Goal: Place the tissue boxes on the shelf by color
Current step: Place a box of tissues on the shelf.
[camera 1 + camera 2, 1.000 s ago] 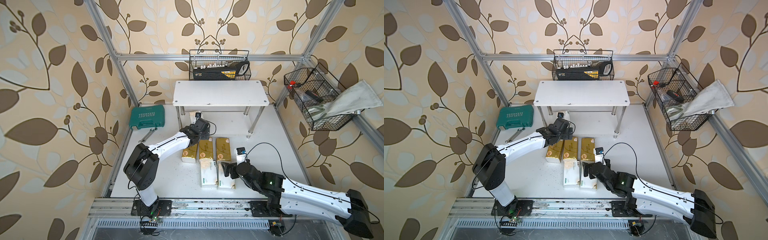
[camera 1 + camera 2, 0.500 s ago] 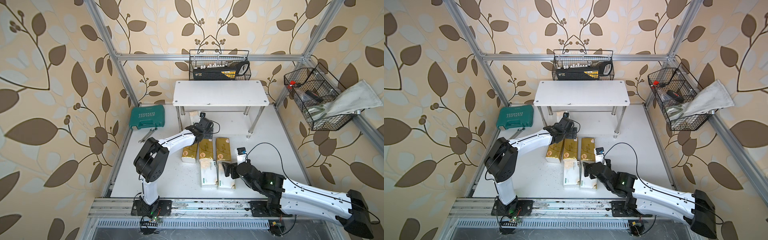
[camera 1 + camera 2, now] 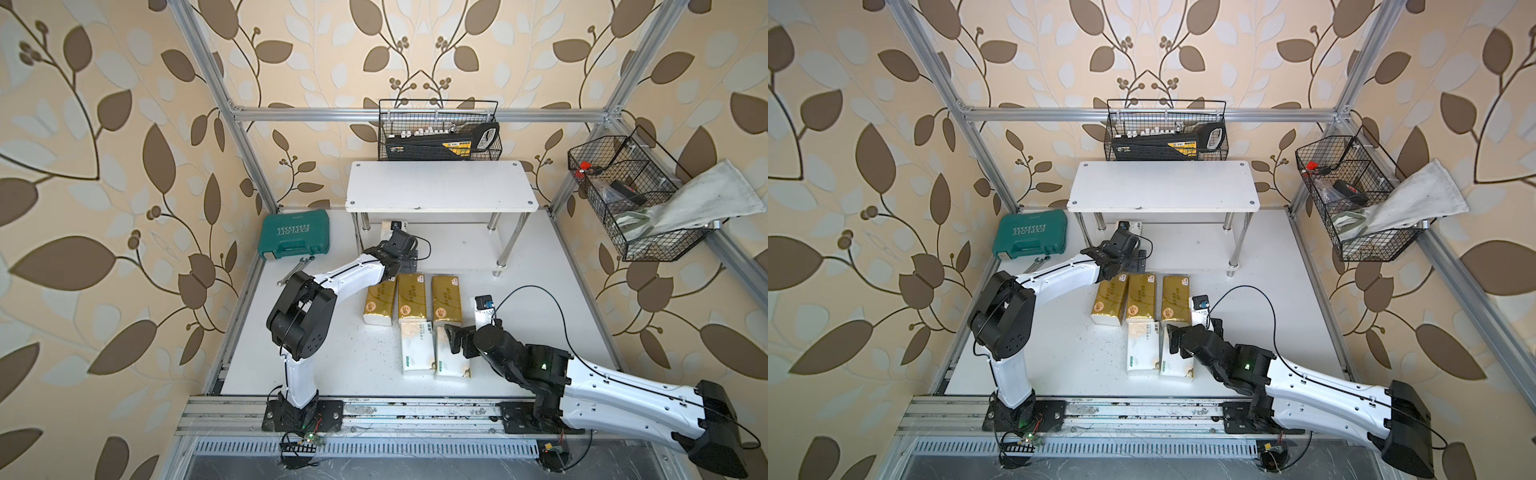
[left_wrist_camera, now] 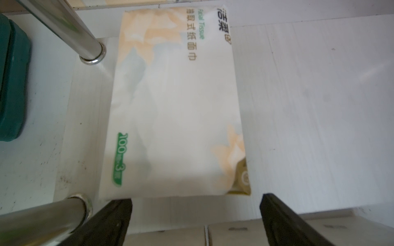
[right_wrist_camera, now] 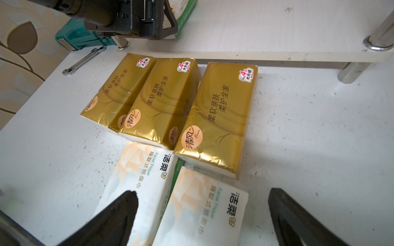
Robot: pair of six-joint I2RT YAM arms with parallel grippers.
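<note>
The shelf (image 3: 440, 187) stands at the back. One white tissue box (image 4: 177, 106) lies on its lower board (image 4: 298, 106), beside the chrome legs. My left gripper (image 4: 196, 213) is open just short of that box, apart from it; in a top view the left gripper (image 3: 398, 239) sits at the shelf's left front. Three gold tissue boxes (image 3: 411, 297) lie side by side on the table, with two white ones (image 3: 417, 348) in front of them. My right gripper (image 5: 202, 192) hovers open over the right-hand white box (image 5: 204, 213), its fingers to either side.
A teal tool case (image 3: 295, 235) and a wrench (image 3: 295, 270) lie left of the shelf. A black wire basket (image 3: 438, 133) hangs behind the shelf. Another basket (image 3: 636, 208) with a cloth (image 3: 698, 199) hangs on the right wall. Frame posts stand at the back corners.
The left arm's elbow has swung rightward and more upright, and its open gripper has shifted slightly at the shelf's lower tier. The right arm has not moved.
</note>
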